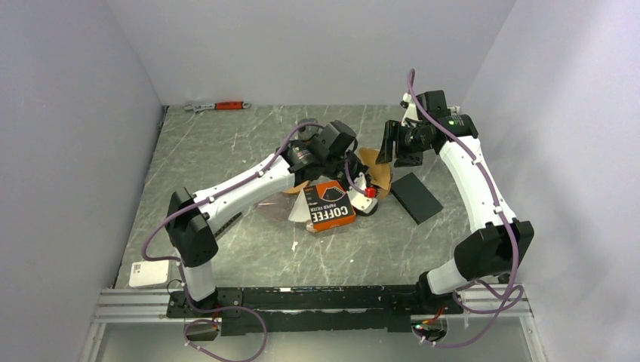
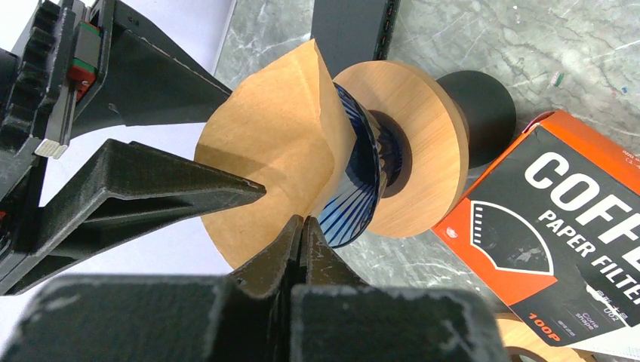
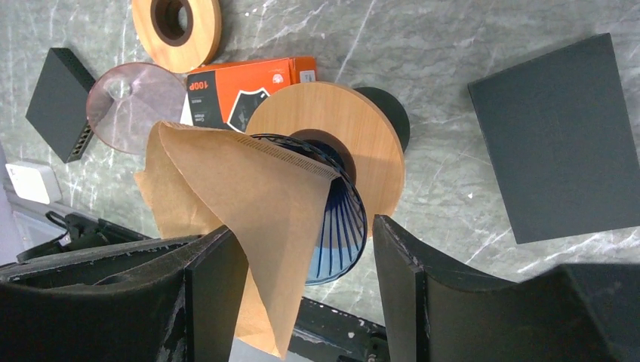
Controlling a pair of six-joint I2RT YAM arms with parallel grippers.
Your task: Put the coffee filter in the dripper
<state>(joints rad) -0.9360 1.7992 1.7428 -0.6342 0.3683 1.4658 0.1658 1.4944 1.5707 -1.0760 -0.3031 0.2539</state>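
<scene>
– So, what sits closest to the arm bases?
– A small white box (image 1: 149,274) at the near left corner of the grey marbled surface (image 1: 226,143). Further in lies an orange filter box (image 1: 330,205), flat, lettering up.
– And the left pincer (image 2: 302,225)?
– It sits just past that box, its fingers pressed together on the lower edge of the brown coffee filter (image 2: 272,143).
– Where is the filter, then?
– Half opened, leaning into the mouth of the blue ribbed dripper (image 3: 343,234); much of the paper sticks out past the rim, so it is not seated. The dripper sits in a wooden ring (image 3: 355,121), and a black disc (image 2: 487,105) shows past that ring.
– What lies beside it?
– A black slab (image 1: 416,197), flat on the surface just to the dripper's right.
– And the right pincer (image 3: 302,230)?
– Farther back, with its fingers wide apart, one on each side of filter and dripper; whether the paper touches a finger I cannot tell.
– Anything beyond?
– A red-handled wrench (image 1: 219,106), lying by the far wall, well apart from everything else.
</scene>
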